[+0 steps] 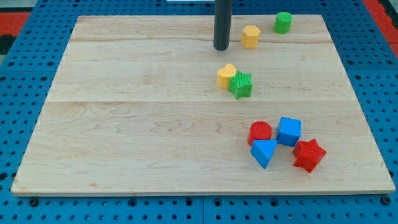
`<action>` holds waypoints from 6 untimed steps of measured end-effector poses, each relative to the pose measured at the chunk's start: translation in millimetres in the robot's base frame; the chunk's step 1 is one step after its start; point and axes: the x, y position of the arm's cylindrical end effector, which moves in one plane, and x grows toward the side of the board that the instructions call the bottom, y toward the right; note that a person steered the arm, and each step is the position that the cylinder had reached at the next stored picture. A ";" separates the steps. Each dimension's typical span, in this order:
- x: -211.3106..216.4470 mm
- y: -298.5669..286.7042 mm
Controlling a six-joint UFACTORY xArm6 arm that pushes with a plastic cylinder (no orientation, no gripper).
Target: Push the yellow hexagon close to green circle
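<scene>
The yellow hexagon (250, 36) stands near the view's top, right of centre. The green circle (283, 22) stands a short way up and to the right of it, with a small gap between them. My tip (221, 48) rests on the board just left of the yellow hexagon, slightly below its level, with a narrow gap between them. The rod rises straight up out of the view's top.
A yellow heart (226, 76) touches a green star (240, 84) at mid board. At the lower right sit a red circle (260, 132), a blue cube (288, 131), a blue triangle (265, 152) and a red star (309, 155). The wooden board (124, 124) lies on blue pegboard.
</scene>
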 end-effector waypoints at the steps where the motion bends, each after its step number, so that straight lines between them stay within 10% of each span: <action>1: -22.8 37.4; 6: 24.4 116.0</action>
